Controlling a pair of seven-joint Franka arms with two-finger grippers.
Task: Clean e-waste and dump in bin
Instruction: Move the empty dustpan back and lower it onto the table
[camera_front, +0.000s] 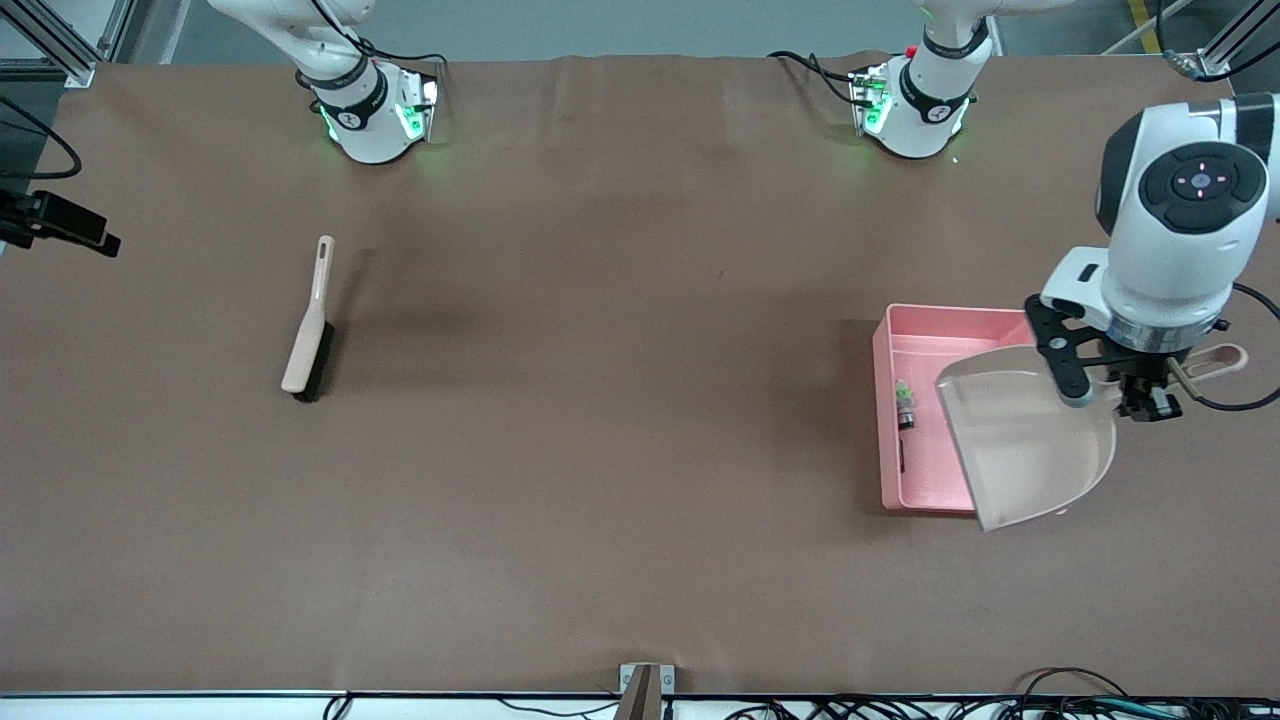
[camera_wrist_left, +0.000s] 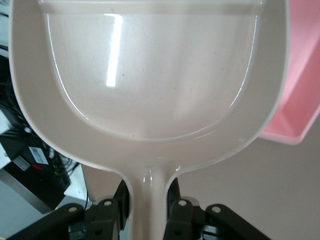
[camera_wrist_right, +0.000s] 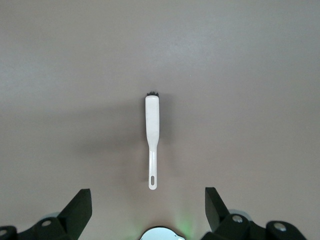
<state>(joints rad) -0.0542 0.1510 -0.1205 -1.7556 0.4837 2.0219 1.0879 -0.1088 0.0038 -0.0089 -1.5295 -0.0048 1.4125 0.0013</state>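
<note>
The pink bin stands toward the left arm's end of the table. In it lie the white-silver piece with a green tip and the dark block. My left gripper is shut on the handle of the beige dustpan, which hangs tilted over the bin. In the left wrist view the gripper clamps the handle, the dustpan looks empty, and the bin shows beside it. My right gripper is open and empty, high over the brush.
The beige brush with dark bristles lies on the brown table toward the right arm's end. The two arm bases stand along the table's edge farthest from the front camera. The black thing in the front view at the right arm's end is my right gripper, held high.
</note>
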